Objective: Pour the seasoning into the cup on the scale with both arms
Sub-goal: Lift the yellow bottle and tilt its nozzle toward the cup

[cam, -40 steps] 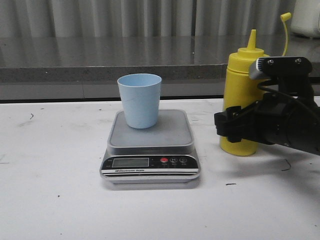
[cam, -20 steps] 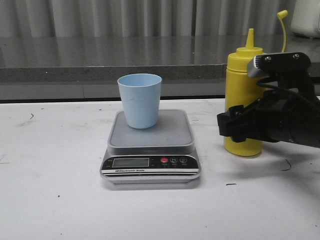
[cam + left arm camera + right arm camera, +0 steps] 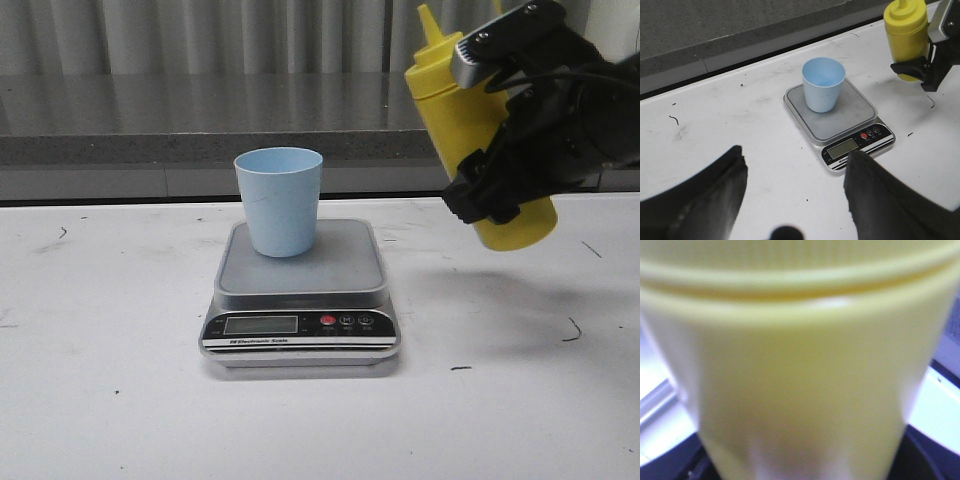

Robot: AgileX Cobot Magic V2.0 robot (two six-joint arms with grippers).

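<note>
Yellow bottle pinched in the right gripper, clear of the tabletop near its right edge, nozzle tilted toward the cup on the scale — nothing visibly poured; left gripper spread, idle.

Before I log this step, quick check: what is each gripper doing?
Left gripper: open, holding nothing.
Right gripper: shut on the tall yellow plastic squeeze bottle, lifted and tilted toward the light blue plastic cup.
</note>
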